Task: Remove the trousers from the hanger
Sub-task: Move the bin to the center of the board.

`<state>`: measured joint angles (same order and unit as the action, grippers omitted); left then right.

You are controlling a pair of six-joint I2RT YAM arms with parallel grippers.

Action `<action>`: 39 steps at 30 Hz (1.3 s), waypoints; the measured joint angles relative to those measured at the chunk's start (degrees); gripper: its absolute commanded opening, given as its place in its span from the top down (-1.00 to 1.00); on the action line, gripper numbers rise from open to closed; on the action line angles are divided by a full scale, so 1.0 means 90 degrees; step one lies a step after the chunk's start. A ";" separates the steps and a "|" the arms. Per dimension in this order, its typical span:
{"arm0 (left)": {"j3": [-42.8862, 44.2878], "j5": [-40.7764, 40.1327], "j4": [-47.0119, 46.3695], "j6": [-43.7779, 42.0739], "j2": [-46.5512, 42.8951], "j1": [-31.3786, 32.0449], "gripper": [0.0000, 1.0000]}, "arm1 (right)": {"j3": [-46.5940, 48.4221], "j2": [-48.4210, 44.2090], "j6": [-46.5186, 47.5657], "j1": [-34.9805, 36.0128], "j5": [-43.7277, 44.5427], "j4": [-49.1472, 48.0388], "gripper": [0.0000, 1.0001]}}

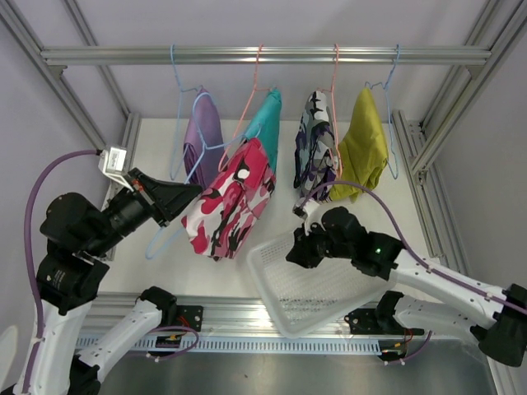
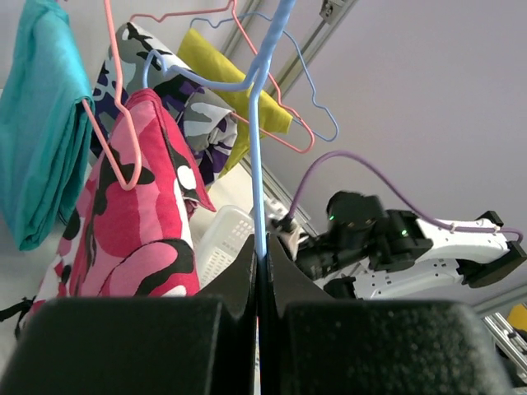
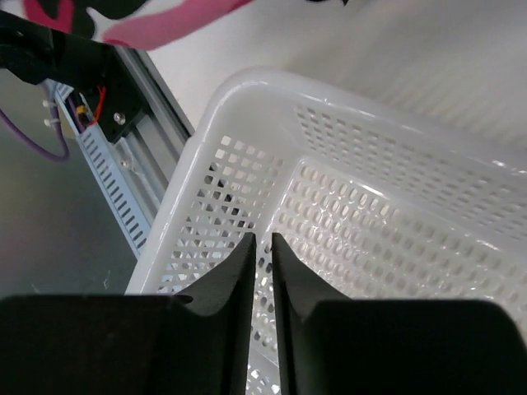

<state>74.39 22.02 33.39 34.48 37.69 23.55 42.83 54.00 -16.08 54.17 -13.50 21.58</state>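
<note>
We see the pink camouflage trousers [image 1: 230, 202] folded over a blue hanger [image 2: 257, 164], forward of the teal trousers [image 1: 265, 123] and 3 more pairs under the rail [image 1: 263, 55]. The left gripper [image 2: 259, 259] is clenched on the hanger's wire. We judge the cloth light, soft and limp, likely to slide off thin wire, so a pinch on the lower bunched folds should draw it free. The right gripper [image 3: 262, 239] has its fingers almost together at the white basket [image 3: 247, 82]; we cannot tell whether they pinch it. Only the left wrist view shows the wire between the pads, and the top view shows the basket near the trousers' lower end
</note>
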 measured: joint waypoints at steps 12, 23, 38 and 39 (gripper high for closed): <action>0.0041 -0.0556 0.0211 -0.0005 -0.0206 0.0000 0.99 | 0.0027 0.2186 -0.0262 0.0238 0.0146 -0.1008 0.85; -0.0063 -0.0988 0.0304 -0.0175 -0.0359 0.0000 0.99 | 0.0724 0.3419 -0.0260 0.0238 0.0352 -0.1440 0.77; -0.0379 -0.1161 0.0323 -0.0323 -0.0393 0.0000 0.99 | 0.1841 0.4359 -0.0209 0.0010 0.0619 -0.1503 0.75; -0.0379 -0.1180 0.0323 -0.0338 -0.0403 0.0000 0.99 | 0.1909 0.4420 -0.0204 -0.0012 0.0622 -0.1486 0.75</action>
<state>70.98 11.40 36.29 31.44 34.06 23.55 60.01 93.78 -17.91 54.06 -7.90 8.21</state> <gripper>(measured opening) 0.016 0.122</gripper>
